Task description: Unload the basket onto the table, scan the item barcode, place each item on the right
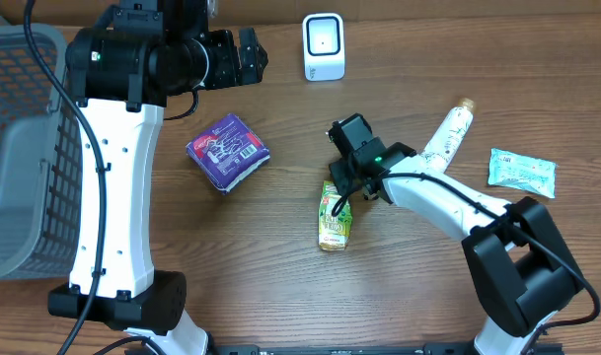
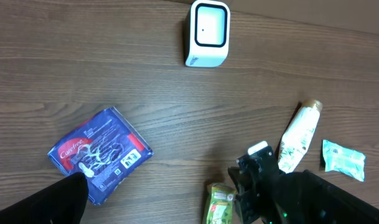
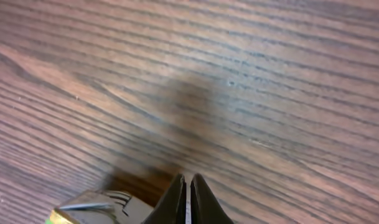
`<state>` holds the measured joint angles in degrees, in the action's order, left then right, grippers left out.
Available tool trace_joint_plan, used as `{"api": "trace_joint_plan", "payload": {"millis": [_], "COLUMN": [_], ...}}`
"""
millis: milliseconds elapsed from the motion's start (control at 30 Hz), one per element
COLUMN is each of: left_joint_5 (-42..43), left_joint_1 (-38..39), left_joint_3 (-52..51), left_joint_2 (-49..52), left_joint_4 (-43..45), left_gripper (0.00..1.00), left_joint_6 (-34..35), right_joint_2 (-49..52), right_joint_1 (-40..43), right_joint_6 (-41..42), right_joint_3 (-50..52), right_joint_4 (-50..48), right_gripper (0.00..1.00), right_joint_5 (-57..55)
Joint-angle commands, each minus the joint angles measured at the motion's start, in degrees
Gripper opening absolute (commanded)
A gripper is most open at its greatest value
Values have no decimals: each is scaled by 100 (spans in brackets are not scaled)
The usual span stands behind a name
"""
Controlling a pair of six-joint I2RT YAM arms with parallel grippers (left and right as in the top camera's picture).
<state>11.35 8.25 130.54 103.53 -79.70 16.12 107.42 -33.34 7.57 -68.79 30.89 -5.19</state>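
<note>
A green juice carton lies flat on the wooden table, also visible at the bottom of the left wrist view. My right gripper sits low at the carton's top end, its jaws shut with nothing visibly between them. The carton's top corner shows just left of the fingertips. The white barcode scanner stands at the back of the table. My left gripper hangs open high at the back left, away from every item. One dark finger of it shows.
A purple packet lies left of the carton. A pale bottle and a green sachet lie to the right. A grey basket fills the left edge. The left arm's white link stands beside the basket.
</note>
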Motion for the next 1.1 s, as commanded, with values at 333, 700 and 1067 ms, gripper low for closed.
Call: {"api": "trace_joint_plan", "payload": {"millis": [333,700,1067], "left_joint_5": [11,11,11], "left_joint_1": [35,35,35], "left_joint_3": [-9,-9,-9], "left_joint_2": [24,24,24], "left_joint_4": [22,22,22], "left_gripper": [100,100,100], "left_joint_6": [-70,-70,-70], "right_joint_2": [-240,-238,-234], "right_joint_1": [1200,549,-109], "right_joint_6": [2385,3342,4645], "right_joint_3": [-1226,308,1001], "right_joint_4": [2747,1596,387], "right_gripper": [100,98,70], "right_joint_5": [2221,3482,3263]}}
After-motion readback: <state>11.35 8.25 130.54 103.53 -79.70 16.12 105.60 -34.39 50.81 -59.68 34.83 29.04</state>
